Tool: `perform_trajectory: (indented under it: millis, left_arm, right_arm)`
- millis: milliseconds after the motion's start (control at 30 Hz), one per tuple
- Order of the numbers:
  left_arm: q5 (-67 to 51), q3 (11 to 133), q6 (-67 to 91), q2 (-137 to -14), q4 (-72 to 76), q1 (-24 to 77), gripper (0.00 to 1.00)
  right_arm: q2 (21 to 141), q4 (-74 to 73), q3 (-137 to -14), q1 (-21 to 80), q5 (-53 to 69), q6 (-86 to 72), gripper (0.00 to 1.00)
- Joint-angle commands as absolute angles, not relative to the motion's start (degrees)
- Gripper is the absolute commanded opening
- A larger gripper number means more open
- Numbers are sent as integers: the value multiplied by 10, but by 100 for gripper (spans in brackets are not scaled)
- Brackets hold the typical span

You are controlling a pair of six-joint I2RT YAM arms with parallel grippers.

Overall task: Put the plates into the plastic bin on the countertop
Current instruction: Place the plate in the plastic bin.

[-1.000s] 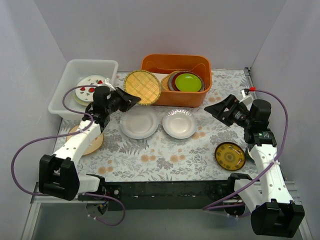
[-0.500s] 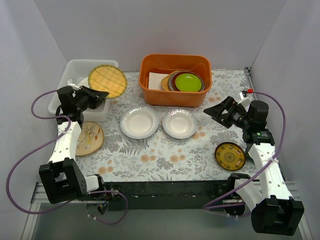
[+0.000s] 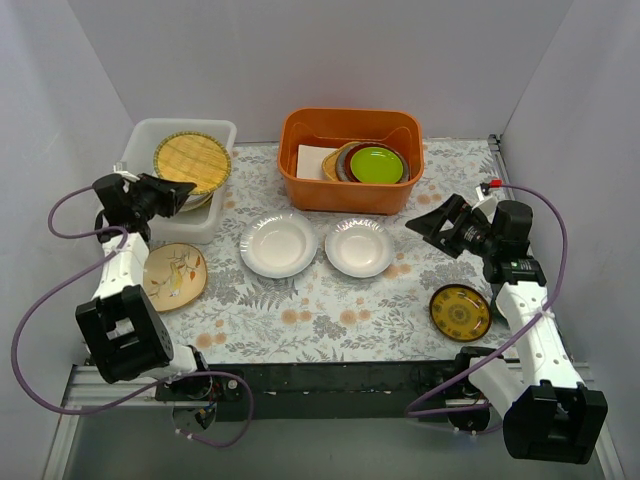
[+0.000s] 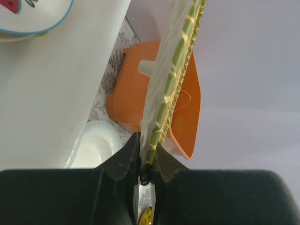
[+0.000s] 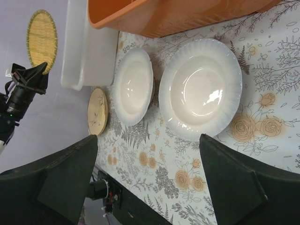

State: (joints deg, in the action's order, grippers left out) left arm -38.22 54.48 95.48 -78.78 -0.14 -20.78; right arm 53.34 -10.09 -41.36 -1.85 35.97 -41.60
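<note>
Countertop (image 3: 330, 310) bears four plates (image 3: 279, 244), two white; left end effector (image 3: 186, 191) clenches one woven plate (image 3: 191, 162), right end effector (image 3: 427, 214) released.

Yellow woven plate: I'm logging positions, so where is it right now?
The yellow woven plate is far left in the top view, over the plastic bin, its edge pinched in the left gripper.

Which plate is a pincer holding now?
The yellow woven plate: the left pincer is shut on its rim. The right pincer is open and empty, and every other plate lies untouched.
</note>
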Motion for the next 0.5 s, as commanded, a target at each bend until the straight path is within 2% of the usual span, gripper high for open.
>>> perform_trajectory:
  millis: [0, 467]
  left_arm:
    - [-405, 598, 941, -811, 33, -230, 0]
    - [-410, 640, 928, -918, 32, -254, 0]
  right_arm:
    - [537, -82, -416, -17, 353, -397, 96]
    - [568, -140, -424, -17, 295, -331, 96]
